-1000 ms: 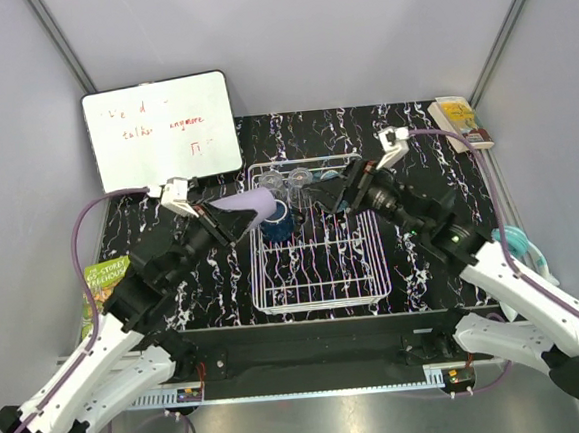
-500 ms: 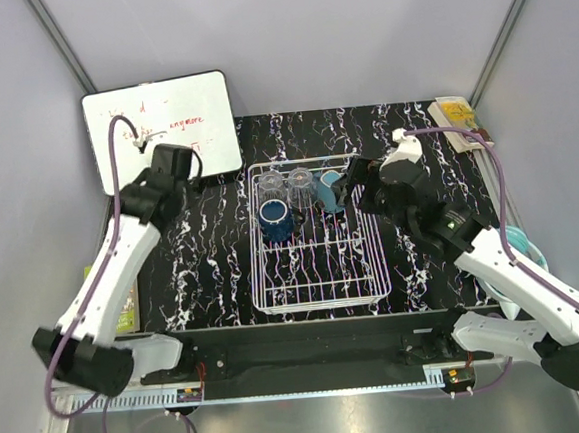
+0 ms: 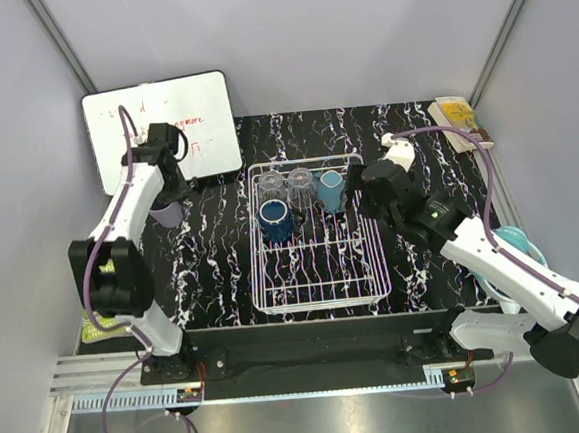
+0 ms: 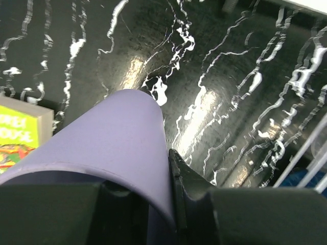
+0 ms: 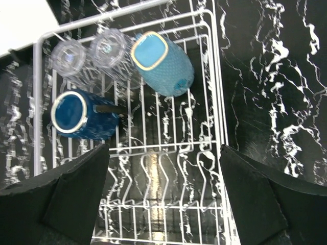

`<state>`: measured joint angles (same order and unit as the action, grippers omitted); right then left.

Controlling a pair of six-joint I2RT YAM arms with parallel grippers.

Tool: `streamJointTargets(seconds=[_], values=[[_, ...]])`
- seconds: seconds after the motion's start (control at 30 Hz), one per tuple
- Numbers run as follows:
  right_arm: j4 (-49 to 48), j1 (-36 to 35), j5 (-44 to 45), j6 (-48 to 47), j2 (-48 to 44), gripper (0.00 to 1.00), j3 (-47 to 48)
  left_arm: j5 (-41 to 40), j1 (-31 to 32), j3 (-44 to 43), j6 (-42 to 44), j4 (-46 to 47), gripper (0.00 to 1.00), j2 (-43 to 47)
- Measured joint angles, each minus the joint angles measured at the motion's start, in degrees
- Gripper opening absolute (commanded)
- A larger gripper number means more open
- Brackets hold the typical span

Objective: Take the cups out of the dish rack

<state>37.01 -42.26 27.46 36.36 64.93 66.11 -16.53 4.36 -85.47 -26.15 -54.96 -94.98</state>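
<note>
With my left gripper (image 3: 169, 198) I am clamping the lavender tumbler (image 4: 118, 137) between both fingers (image 4: 190, 190), and I am holding it near the far-left corner of the counter (image 3: 416, 138), just in front of the whiteboard (image 3: 159, 114) and well apart from the dish rack (image 3: 322, 304). I cannot tell whether the tumbler's far end is touching the counter. A green book (image 4: 19, 133) is lying near the counter's left edge, beside the tumbler in my left wrist view. My right gripper (image 5: 163, 149) is hovering over the right side of the rack with its fingers spread wide and gripping nothing. Four cups are sitting at the rack's far end. The two clear glasses (image 5: 69, 53) (image 5: 108, 47) are standing side by side in the far-left corner. The teal mug (image 5: 163, 64) is leaning just to their right, its base showing to my right wrist camera. The dark blue mug (image 5: 82, 115) is lying nearer to me along the rack's left side, just beside the glasses.
</note>
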Motion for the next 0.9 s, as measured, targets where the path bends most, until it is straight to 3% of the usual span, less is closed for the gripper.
streamJointTargets(seconds=[0.47, 0.7, 0.83, 0.87, 0.9], values=[[2.69, 0.00, 0.24, -1.55, 2.12, 0.96, 0.00, 4.50, -10.36, -0.15, 0.13, 4.85, 0.00, -13.70], [1.95, 0.00, 0.37, -2.67, 3.28, 0.97, 0.00, 5.49, -10.60, 0.17, -0.42, 8.55, 0.00, -14.05], [1.29, 0.00, 0.35, -3.13, 4.55, 0.97, 0.00, 5.49, -10.58, 0.57, -0.48, 8.90, 0.16, -13.77], [1.16, 0.00, 0.28, -3.17, 4.83, 0.97, 0.00, 5.49, -10.58, 0.76, -0.55, 9.07, 0.22, -13.60], [0.96, 0.00, 0.15, -3.17, 5.09, 0.98, 0.00, 5.49, -10.58, 1.01, -0.66, 9.25, 0.37, -13.42]])
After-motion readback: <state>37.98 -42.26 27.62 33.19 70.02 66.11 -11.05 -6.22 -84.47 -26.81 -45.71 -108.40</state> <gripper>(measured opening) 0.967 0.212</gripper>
